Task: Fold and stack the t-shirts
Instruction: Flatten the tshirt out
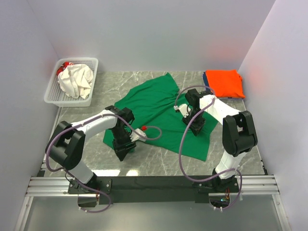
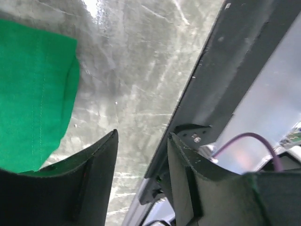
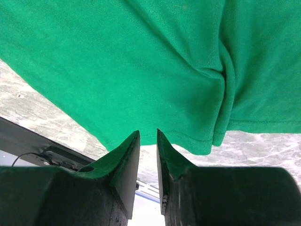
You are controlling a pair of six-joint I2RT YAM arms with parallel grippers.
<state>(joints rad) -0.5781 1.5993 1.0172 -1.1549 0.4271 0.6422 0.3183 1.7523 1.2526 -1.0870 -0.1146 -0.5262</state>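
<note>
Top external shows the green t-shirt (image 1: 159, 108) spread mid-table, the folded orange t-shirt (image 1: 224, 83) far right. The left gripper (image 2: 141, 141) gapes empty; the right gripper (image 3: 148, 136), nearly closed, may pinch only the hem and slip.

text: none readable | labels: none | numbers: none | signs: none
</note>
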